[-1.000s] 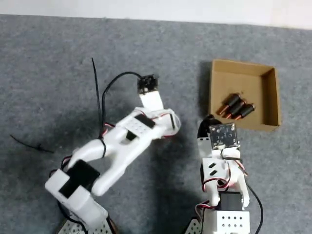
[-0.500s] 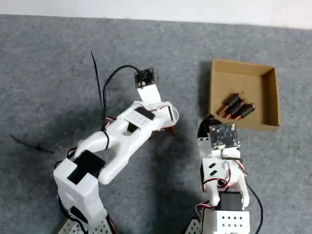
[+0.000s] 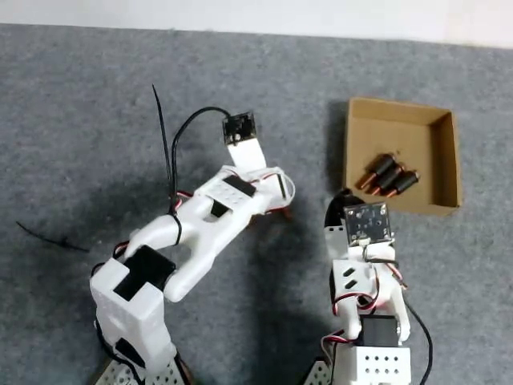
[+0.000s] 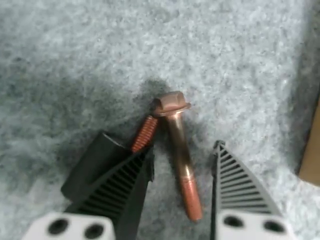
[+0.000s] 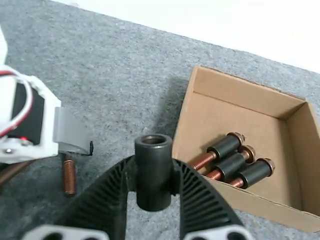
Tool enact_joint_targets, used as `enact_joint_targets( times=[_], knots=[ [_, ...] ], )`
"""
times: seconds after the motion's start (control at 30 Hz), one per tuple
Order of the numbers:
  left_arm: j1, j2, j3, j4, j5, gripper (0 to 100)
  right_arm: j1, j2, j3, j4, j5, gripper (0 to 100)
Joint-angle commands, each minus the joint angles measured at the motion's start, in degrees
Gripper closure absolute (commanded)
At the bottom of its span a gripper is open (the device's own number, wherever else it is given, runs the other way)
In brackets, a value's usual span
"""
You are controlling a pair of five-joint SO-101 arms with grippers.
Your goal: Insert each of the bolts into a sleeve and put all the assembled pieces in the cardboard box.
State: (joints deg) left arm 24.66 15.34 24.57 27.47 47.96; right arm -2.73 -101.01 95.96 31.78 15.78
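Over the last second the left arm [image 3: 208,224] had pulled its lower joints in and carried its wrist a little toward the far side of the table, while the right arm [image 3: 365,273] had kept still. The left gripper [image 4: 182,149] hung low with its jaws apart on either side of a loose copper bolt [image 4: 180,160] lying flat on the carpet [image 3: 80,96], and neither finger appeared to touch it. Just beside one finger lay a second sleeve [image 4: 92,167] with a threaded end poking out of it. The right gripper [image 5: 153,175] was clamped on a black sleeve [image 5: 152,152], held upright with its bore open at the top, near the cardboard box [image 5: 235,95], where three assembled pieces [image 5: 235,160] lay side by side. The step in hand looked like picking up the bolt. The next move probably called for closing squarely on the shank, lifting, then lining the threaded tip up with the waiting bore. The surface was a grey, short-piled carpet with a black cable tie [image 3: 48,237] lying on it, and a pale strip [image 3: 240,12] ran along its far edge.
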Motion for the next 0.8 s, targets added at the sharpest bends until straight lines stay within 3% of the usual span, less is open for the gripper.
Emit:
enact_joint_targets(
  times=[0.0, 0.2, 0.4, 0.67, 0.77],
  knots=[
    [0.48, -0.13, -2.51, -0.53, 0.44, 82, 0.66, -1.71, 6.55, 0.04, -0.35, 99.5],
    [0.31, 5.14, -7.43, 0.26, 0.44, 82, 0.66, -1.71, 6.55, 0.04, -0.35, 99.5],
    [0.22, 9.8, -15.96, 10.2, 0.7, 82, 0.66, -1.71, 6.55, 0.04, -0.35, 99.5],
    [0.13, 10.33, -16.4, 10.99, 0.79, 82, 0.66, -1.71, 6.55, 0.04, -0.35, 99.5],
    [0.13, 10.33, -16.4, 12.22, 0.79, 89, 0.66, -1.71, 6.55, 0.04, -0.35, 99.5]
  ],
)
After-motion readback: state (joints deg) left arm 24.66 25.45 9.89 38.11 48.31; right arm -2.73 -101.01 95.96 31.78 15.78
